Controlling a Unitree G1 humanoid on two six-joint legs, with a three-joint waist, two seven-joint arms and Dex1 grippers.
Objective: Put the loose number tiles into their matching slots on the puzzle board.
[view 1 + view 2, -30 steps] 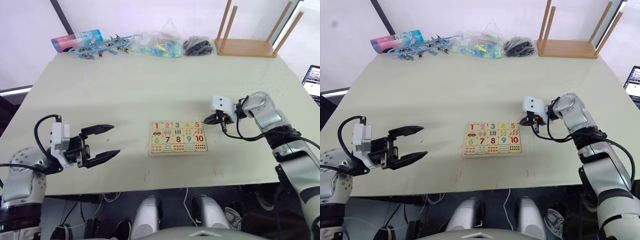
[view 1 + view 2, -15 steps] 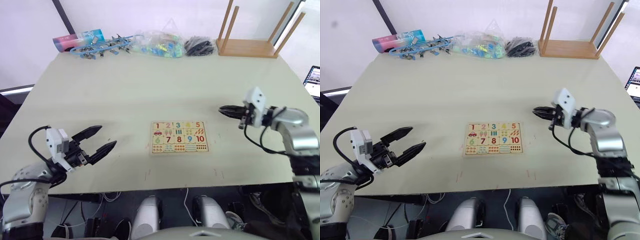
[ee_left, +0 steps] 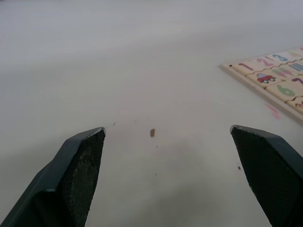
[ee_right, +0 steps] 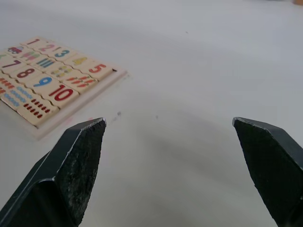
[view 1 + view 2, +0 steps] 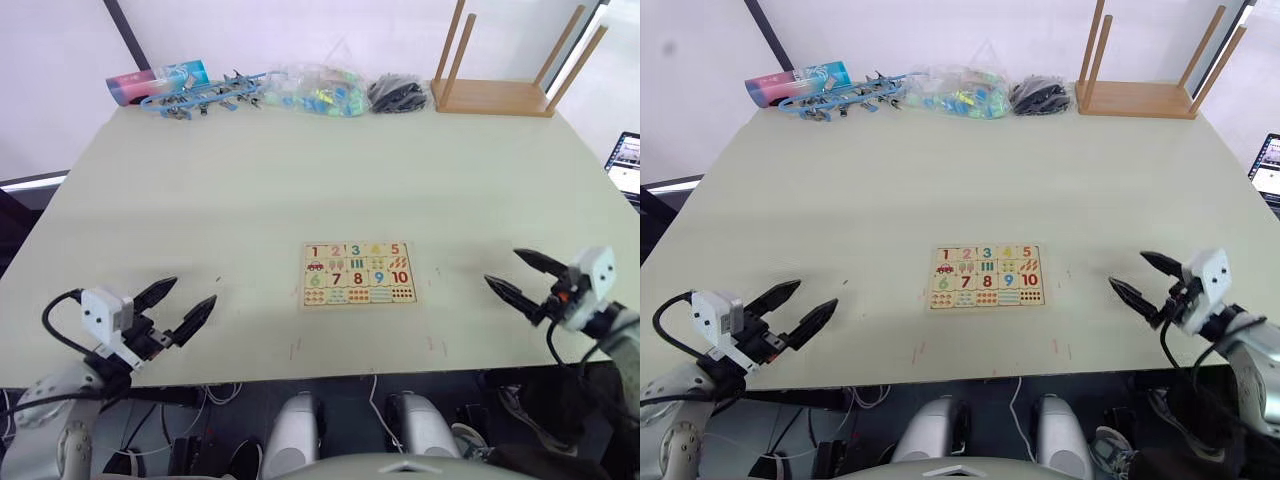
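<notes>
In the middle of the table [image 5: 250, 190] the puzzle board [image 5: 356, 275] looks full, its top row reading 1 to 5, and your left gripper [image 5: 185, 308] and right gripper [image 5: 522, 277] hang spread and empty either side, so just check the tiles sit flush.

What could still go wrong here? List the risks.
1. The puzzle board looks full, its top row reading 1 to 5, but whether each tile sits flush cannot be told, so one could pop out if bumped.
2. Both the left gripper and right gripper are open and empty, low over the table; a careless sweep could shove the board.
</notes>
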